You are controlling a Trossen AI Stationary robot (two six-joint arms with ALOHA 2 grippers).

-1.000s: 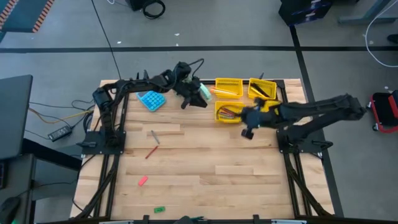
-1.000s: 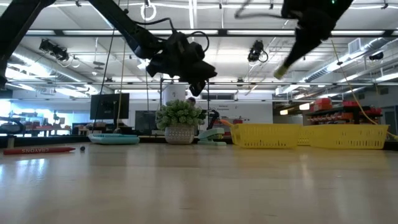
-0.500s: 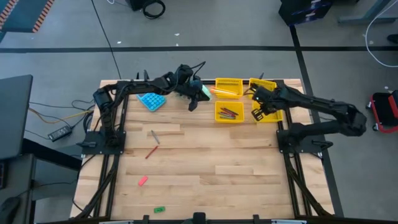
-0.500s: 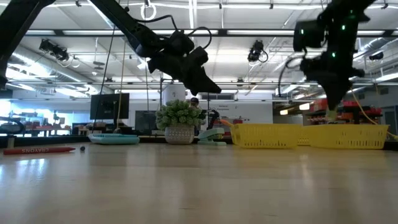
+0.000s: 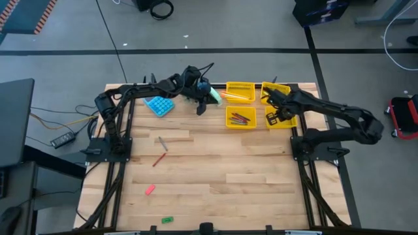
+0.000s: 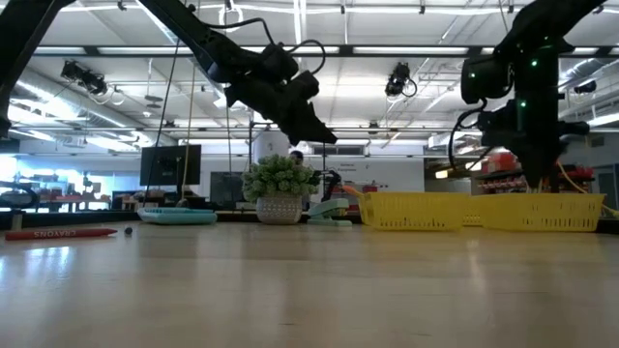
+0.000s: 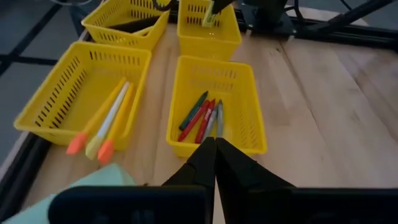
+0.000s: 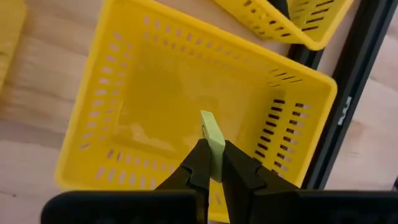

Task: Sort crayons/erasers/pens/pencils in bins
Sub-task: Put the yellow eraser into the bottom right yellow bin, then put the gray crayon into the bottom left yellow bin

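Between right gripper (image 8: 211, 163) fingers, yellow eraser (image 8: 212, 140)

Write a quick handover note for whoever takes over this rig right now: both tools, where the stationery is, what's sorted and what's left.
Right tool: shut on a yellow-green eraser, above the empty right-hand bin.
Left tool: shut, holding nothing, raised near the crayon bin.
Done: crayons lie in the middle bin; three pencils in the far bin; something dark, not identifiable, lies in the back right bin.
Left: a grey pen, a red crayon, a pink eraser and a green eraser are on the table.
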